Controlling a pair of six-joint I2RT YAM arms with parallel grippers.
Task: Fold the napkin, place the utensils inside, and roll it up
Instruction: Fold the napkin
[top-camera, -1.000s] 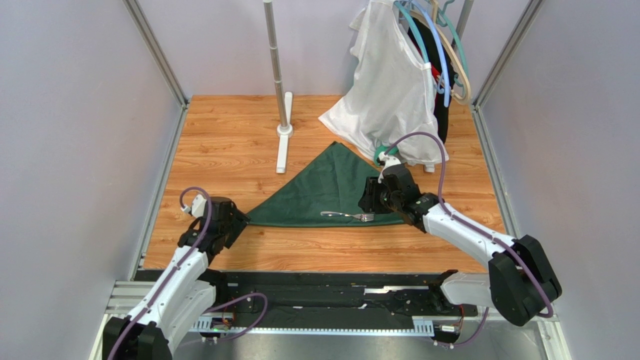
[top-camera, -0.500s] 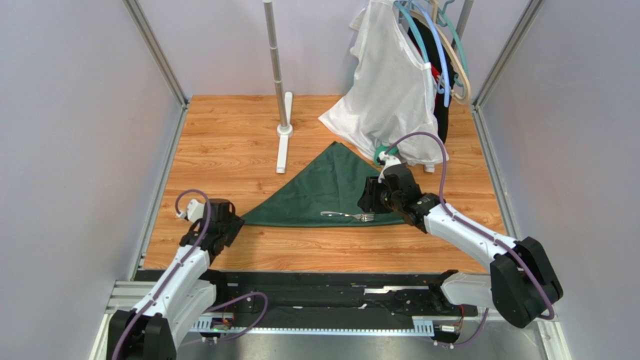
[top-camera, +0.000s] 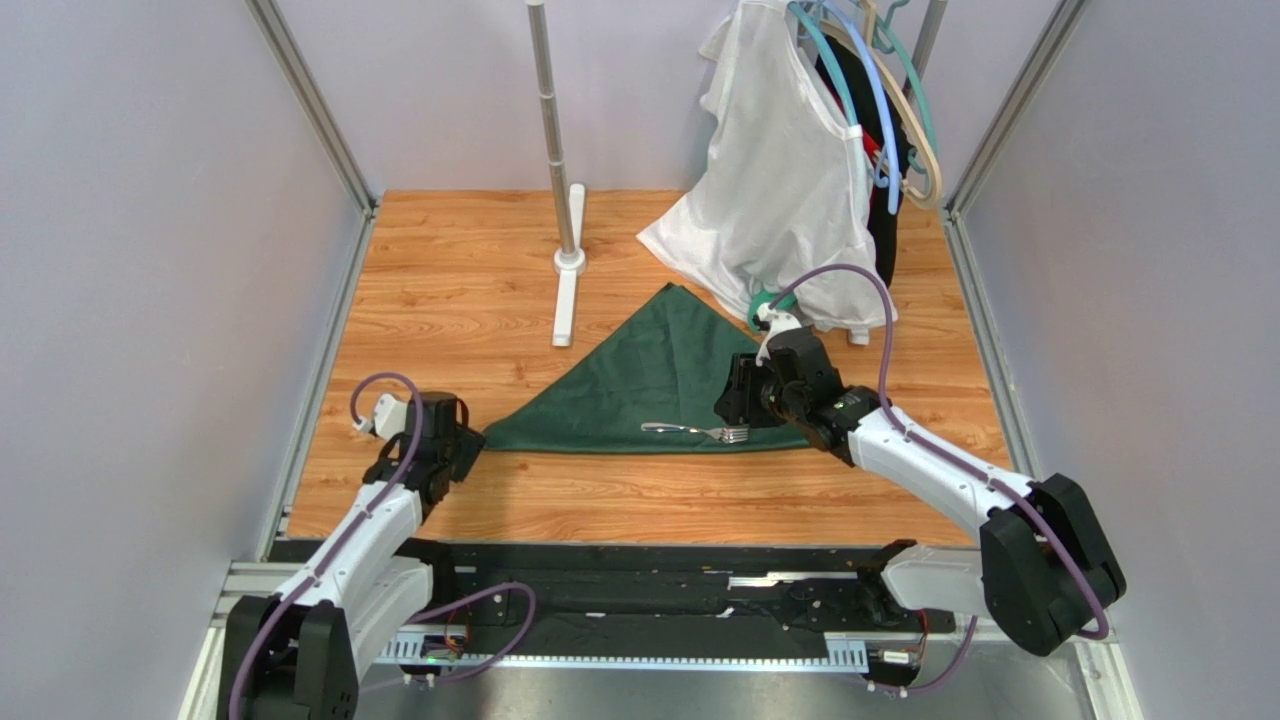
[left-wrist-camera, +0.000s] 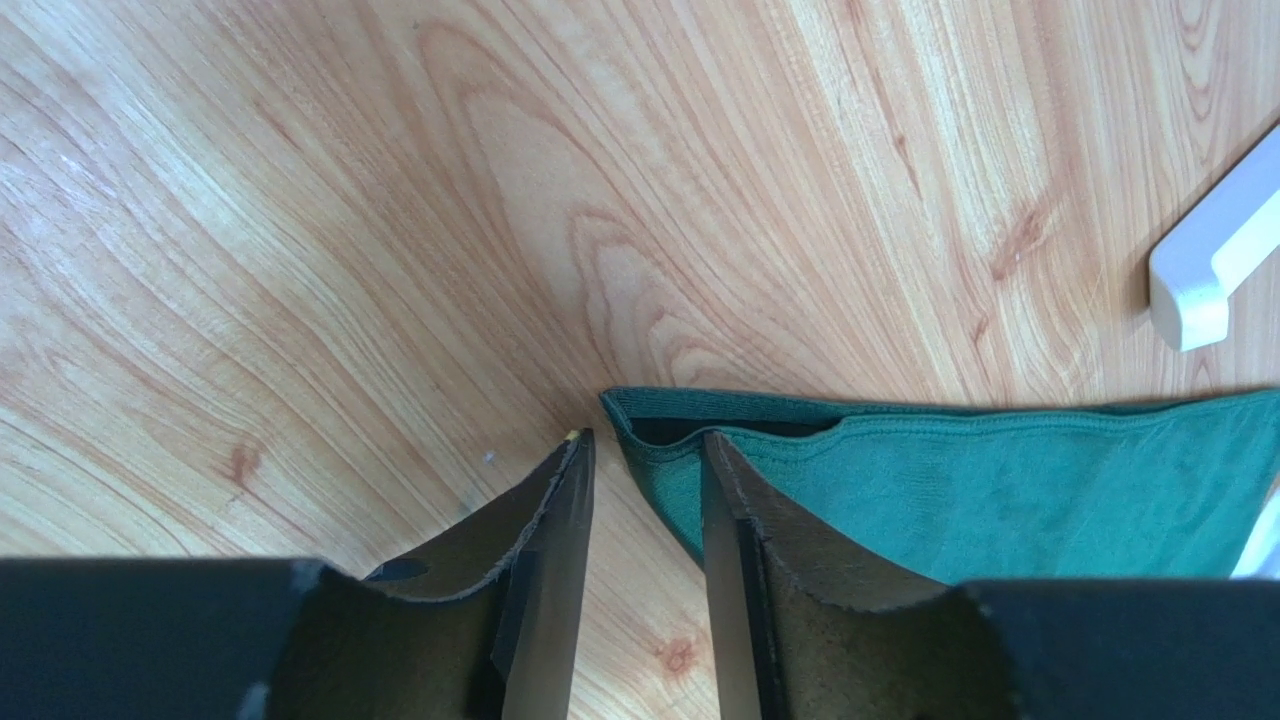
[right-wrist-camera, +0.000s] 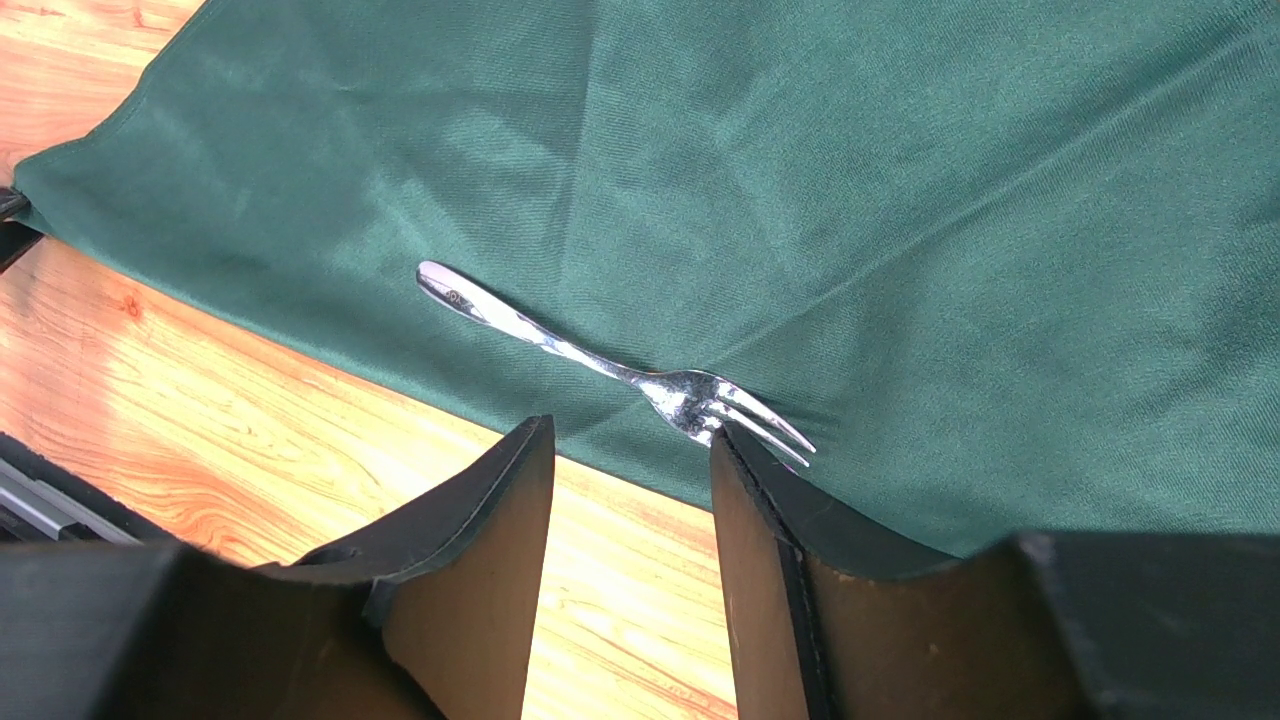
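The dark green napkin (top-camera: 661, 375) lies folded into a triangle on the wooden table, long edge nearest the arms. A silver fork (top-camera: 694, 432) rests on it along that edge, tines to the right (right-wrist-camera: 601, 360). My left gripper (top-camera: 466, 444) sits at the napkin's left corner. In the left wrist view its jaws (left-wrist-camera: 643, 443) stand a narrow gap apart, open, straddling the corner tip (left-wrist-camera: 661, 420), with bare wood between them lower down. My right gripper (top-camera: 739, 398) hovers open over the napkin's near edge (right-wrist-camera: 902, 180), beside the tines, with nothing between its fingers (right-wrist-camera: 631, 443).
A white garment on hangers (top-camera: 781, 165) hangs at the back right, its hem close to the napkin's top. A silver stand pole (top-camera: 568, 225) rises at the back centre, and its foot (left-wrist-camera: 1210, 270) is near the left gripper. Grey walls and metal rails enclose the table.
The left gripper's jaws have narrowed, and the arm has shifted slightly left and nearer at the napkin's corner. The right arm, the fork and the napkin have stayed put.
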